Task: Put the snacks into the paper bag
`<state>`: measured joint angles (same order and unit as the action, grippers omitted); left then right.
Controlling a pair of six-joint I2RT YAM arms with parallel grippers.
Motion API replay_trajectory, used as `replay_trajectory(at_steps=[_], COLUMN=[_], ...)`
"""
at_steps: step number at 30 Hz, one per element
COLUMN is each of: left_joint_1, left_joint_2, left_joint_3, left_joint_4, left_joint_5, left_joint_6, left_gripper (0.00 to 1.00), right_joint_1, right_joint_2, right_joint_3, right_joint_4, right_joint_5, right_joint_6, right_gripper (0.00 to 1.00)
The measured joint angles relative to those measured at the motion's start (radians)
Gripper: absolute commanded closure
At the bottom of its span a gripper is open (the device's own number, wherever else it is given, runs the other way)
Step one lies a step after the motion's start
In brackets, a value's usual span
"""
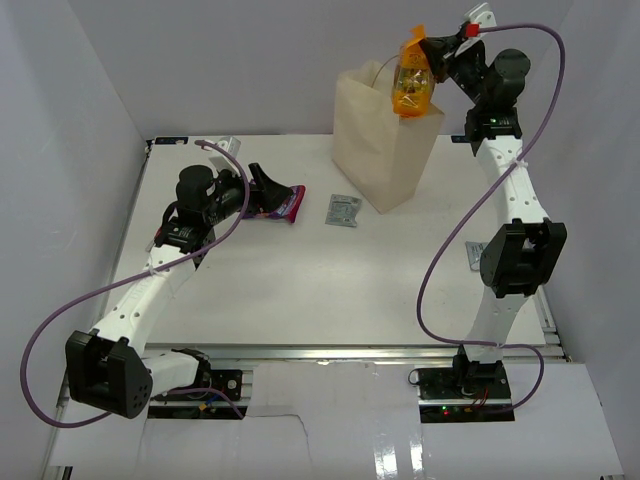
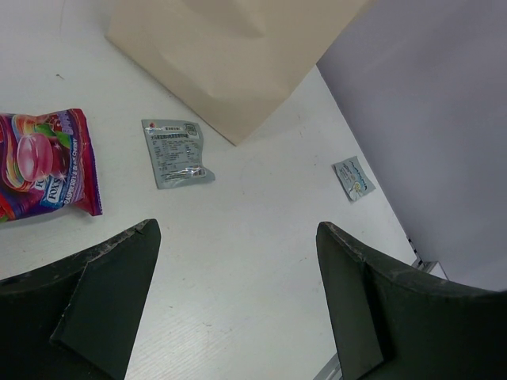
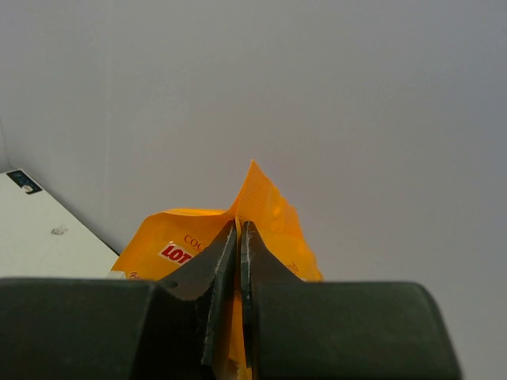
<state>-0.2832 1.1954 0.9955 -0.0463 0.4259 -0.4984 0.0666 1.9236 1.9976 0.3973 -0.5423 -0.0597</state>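
Note:
The cream paper bag (image 1: pixel 385 140) stands at the back of the table; its lower side also shows in the left wrist view (image 2: pixel 230 55). My right gripper (image 1: pixel 432 48) is shut on the orange packet (image 1: pixel 411 82) and holds it hanging over the bag's mouth; the packet shows in the lower middle of the right wrist view (image 3: pixel 269 222). My left gripper (image 1: pixel 262 185) is open and empty, well above the purple-magenta packet (image 1: pixel 282 205), which lies at the left in the left wrist view (image 2: pixel 43 162). The silver-grey sachet (image 1: pixel 342 210) lies flat beside the bag and shows in the left wrist view (image 2: pixel 176 152).
A small pale sachet (image 2: pixel 353 177) lies near the table's right edge, close to my right arm's elbow (image 1: pixel 520 255). White walls close in the table at the back and both sides.

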Motion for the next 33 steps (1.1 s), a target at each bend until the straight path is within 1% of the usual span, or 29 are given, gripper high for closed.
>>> replay_trajectory(at_steps=[8,21,33], left_joint_1=[0.000,0.000,0.000], left_joint_2=[0.000,0.004,0.003], left_joint_3=[-0.003,-0.008,-0.024], left_joint_4=[0.001,0.006,0.006], left_joint_5=[0.000,0.006,0.006], left_joint_6=[0.000,0.000,0.000], left_gripper=[0.10,0.10,0.10], right_joint_1=[-0.004,-0.003,-0.022], right_joint_2=[-0.002,-0.060,-0.068], right_joint_3=[-0.017,-0.016,0.032], right_joint_4=[0.053,0.078,0.080], right_joint_5=[-0.032,-0.057,-0.060], right_joint_6=[0.034,0.114,0.139], right_gripper=[0.92,0.92,0.92])
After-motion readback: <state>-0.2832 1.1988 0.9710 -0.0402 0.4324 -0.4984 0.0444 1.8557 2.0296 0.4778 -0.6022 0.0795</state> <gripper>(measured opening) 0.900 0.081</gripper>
